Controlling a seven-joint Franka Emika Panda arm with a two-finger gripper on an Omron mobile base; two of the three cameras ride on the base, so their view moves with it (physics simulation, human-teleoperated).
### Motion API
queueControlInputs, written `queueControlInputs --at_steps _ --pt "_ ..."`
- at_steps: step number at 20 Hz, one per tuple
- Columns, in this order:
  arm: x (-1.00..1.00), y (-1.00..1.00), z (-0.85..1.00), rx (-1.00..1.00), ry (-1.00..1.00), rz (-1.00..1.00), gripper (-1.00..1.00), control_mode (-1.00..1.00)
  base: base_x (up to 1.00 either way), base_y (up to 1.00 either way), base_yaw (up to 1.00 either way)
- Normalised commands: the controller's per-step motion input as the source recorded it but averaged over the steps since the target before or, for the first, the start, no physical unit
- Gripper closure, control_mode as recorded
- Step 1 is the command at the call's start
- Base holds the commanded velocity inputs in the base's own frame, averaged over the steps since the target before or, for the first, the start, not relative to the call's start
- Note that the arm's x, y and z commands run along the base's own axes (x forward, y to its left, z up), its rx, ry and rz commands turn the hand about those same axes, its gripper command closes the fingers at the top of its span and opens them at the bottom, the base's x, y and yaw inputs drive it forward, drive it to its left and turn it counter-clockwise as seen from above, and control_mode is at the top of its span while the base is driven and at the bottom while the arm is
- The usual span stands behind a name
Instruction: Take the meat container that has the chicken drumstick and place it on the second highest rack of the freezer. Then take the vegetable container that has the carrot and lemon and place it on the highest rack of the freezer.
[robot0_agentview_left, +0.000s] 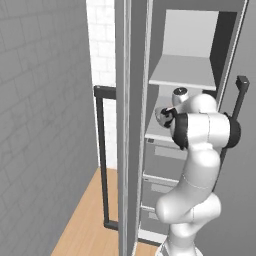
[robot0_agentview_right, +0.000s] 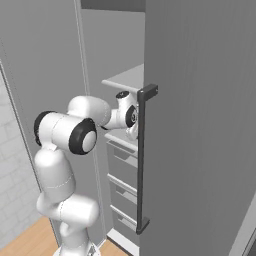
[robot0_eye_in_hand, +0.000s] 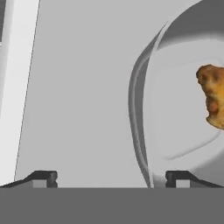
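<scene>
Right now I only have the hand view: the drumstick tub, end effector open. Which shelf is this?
Observer: The end effector is in at the second rack, directly under the highest rack.
Operator: What's below it?
Observer: Stacked grey drawers start right under that shelf.
Operator: Anything near me when backing out?
Observer: In the right base view the door's black bar handle stands close beside the arm.

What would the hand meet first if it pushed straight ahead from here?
Probably the tub's rim, which runs between the open fingers, with the drumstick inside it; the shelf lies left. Depth is unclear.
</scene>
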Motion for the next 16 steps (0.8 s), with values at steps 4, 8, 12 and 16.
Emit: queueControlInputs --at_steps 4,8,12,16 --pt "-0.36 0.02 0.21 0.00 0.00 0.00 -1.00 -1.00 0.00 0.00 0.00" --pt "-0.34 0.08 0.34 0.00 0.00 0.00 -1.00 -1.00 0.00 0.00 0.00" --pt "-0.32 0.03 0.53 0.00 0.00 0.00 -1.00 -1.00 0.00 0.00 0.00" --pt "-0.48 0.07 0.57 0.00 0.00 0.00 -1.00 -1.00 0.00 0.00 0.00"
